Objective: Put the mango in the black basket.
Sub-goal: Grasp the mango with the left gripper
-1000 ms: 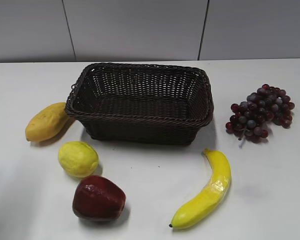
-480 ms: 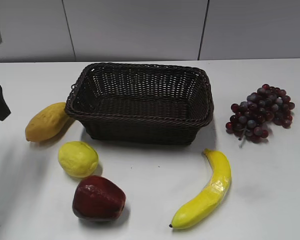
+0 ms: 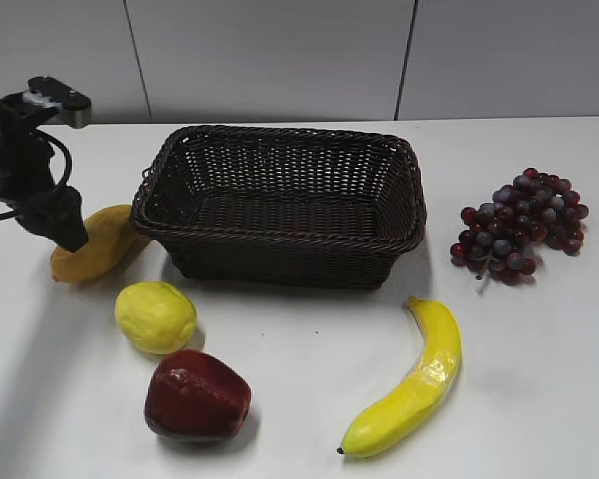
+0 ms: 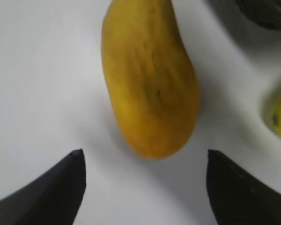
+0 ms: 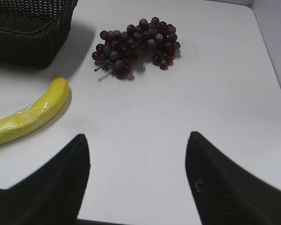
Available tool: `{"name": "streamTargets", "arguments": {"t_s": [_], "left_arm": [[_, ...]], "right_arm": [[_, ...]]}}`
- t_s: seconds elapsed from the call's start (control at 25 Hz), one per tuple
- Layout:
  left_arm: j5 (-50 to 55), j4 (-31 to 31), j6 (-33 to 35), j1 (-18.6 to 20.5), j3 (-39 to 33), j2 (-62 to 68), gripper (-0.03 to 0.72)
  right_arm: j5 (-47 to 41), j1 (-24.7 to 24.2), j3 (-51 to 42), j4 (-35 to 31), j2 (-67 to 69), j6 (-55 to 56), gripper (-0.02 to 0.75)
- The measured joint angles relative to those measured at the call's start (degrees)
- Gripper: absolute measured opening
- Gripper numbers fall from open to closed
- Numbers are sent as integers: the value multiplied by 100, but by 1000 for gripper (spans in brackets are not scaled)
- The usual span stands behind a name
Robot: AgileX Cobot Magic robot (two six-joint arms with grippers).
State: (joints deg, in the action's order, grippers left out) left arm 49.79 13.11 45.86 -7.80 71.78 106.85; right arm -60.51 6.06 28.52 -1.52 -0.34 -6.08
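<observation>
My left gripper is spread wide, its two dark fingertips apart with bare white table between them. The mango lies just ahead of the gap, long axis pointing away from me, untouched by either finger. From the exterior view my left gripper hangs over the mango's near end; the fruit rests on the table, just beside the left wall of the black basket. Lemon sits off to my side, nearer the table's front edge, apple beyond it

My right gripper is also spread, fingers well apart over bare table. Ahead of it to the left, the banana; farther ahead, the grapes; basket corner at far left
</observation>
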Motion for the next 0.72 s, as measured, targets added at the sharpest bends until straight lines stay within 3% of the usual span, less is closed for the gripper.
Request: {"name": "streamTargets", "arguments": {"t_s": [0.32, 0.72], "left_arm": [[-19, 0, -224, -221, 700, 817, 623], [-25, 6, -277, -258, 765, 1314, 617]], "right_arm": [[0, 0, 0, 0, 0, 0, 495], [0, 0, 0, 0, 0, 0, 495]]}}
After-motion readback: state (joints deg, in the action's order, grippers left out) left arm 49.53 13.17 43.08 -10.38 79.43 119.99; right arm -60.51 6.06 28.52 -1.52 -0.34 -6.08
